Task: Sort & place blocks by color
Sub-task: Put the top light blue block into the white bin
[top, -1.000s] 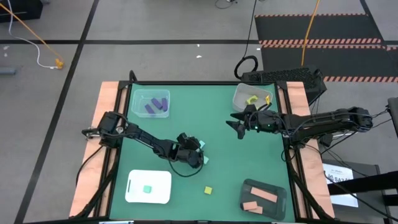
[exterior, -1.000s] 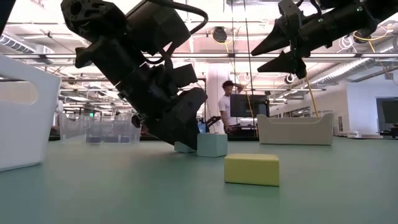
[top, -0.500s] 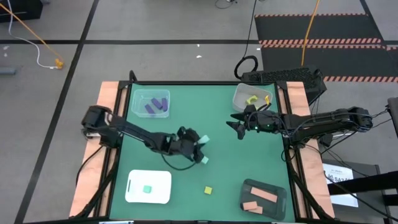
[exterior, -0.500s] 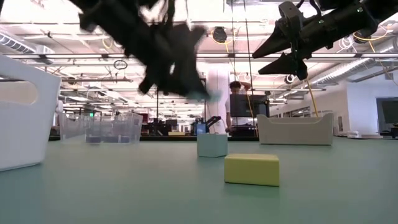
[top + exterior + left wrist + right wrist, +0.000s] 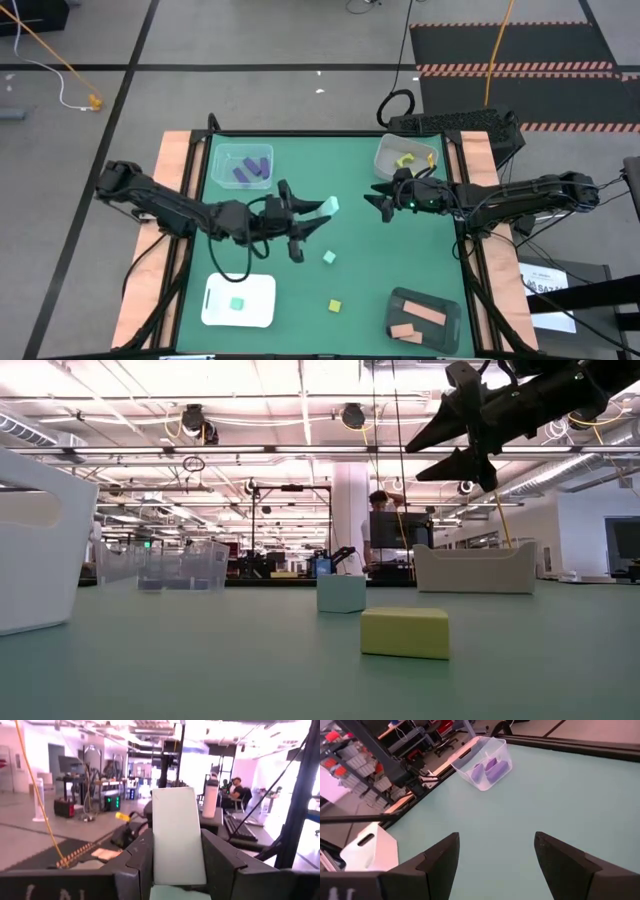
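Observation:
My left gripper point(image 5: 318, 214) hangs above the table's middle, shut on a mint green bar block point(image 5: 328, 207), which fills the left wrist view point(image 5: 177, 832). A mint cube point(image 5: 329, 257) and a yellow cube point(image 5: 336, 305) rest flat on the green table; the low view shows them too point(image 5: 341, 593) point(image 5: 405, 632). My right gripper point(image 5: 380, 201) hovers open over the table's right half, high up in the low view point(image 5: 455, 438), with nothing between its fingers. My left gripper pinches the mint bar by its two long sides point(image 5: 159, 865) between its two fingers point(image 5: 137, 862). The fingers come about level from the table's left and lie along the bar. The bar sticks out past the fingertips, lifted clear of the table.
A clear tub point(image 5: 243, 167) with purple blocks stands far left, an opaque light grey tub point(image 5: 405, 157) with yellow blocks far right. A white tray point(image 5: 215, 310) holding a mint block lies near left, a dark tray point(image 5: 400, 300) with salmon blocks near right.
My left gripper has shut on the mint bar and lifted it clear off the table, rising out of the low view. It has tipped from pointing down to about level and drawn a little toward the far edge. The mint cube beside it has stayed on the table.

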Available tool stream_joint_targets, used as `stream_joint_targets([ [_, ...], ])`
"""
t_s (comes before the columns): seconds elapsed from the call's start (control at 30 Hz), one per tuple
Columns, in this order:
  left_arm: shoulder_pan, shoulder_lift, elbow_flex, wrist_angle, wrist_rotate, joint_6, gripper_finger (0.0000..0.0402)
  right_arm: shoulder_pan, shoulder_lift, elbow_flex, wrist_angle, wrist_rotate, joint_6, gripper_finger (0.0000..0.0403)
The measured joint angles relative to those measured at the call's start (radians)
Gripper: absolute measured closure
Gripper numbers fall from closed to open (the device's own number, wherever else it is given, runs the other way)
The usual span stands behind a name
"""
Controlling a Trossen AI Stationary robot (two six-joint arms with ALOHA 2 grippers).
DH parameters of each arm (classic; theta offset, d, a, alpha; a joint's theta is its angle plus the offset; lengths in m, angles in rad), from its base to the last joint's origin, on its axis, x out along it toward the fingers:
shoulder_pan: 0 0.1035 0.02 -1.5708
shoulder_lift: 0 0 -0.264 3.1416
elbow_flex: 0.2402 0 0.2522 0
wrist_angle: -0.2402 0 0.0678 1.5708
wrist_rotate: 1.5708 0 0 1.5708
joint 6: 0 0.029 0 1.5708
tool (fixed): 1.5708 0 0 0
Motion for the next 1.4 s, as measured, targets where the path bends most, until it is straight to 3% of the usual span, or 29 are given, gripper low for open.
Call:
stream_joint_targets([
  [0.33,-0.028,-0.003,-0.001,0.04,-0.001,-0.003,0.0274,0.0,0.0,0.0,0.0,0.0,0.033,0.0154],
  [0.5,-0.049,-0.004,-0.001,-0.028,0.06,-0.173,0.0274,0.0,0.0,0.0,0.0,-0.01,0.033,0.0154],
  [0.6,-0.081,-0.004,-0.001,-0.161,0.154,-0.345,0.0274,0.0,0.0,0.0,0.002,-0.076,0.033,0.0154],
  [0.7,-0.125,-0.004,-0.001,-0.343,0.177,-0.504,0.0274,0.0,0.0,0.0,0.003,-0.13,0.023,0.0154],
  [0.93,-0.3,-0.004,-0.001,-0.705,0.273,-0.95,0.0274,0.0,0.0,0.0,0.009,-0.129,0.002,0.0154],
  [1.2,-0.515,0.0,-0.001,-1.111,0.278,-1.349,0.0274,0.0,0.0,0.0,0.008,-0.159,-0.02,0.0154],
  [1.4,-0.541,0.024,-0.002,-1.361,0.274,-1.489,0.0274,0.001,0.0,0.0,0.008,-0.209,-0.017,0.0154],
])
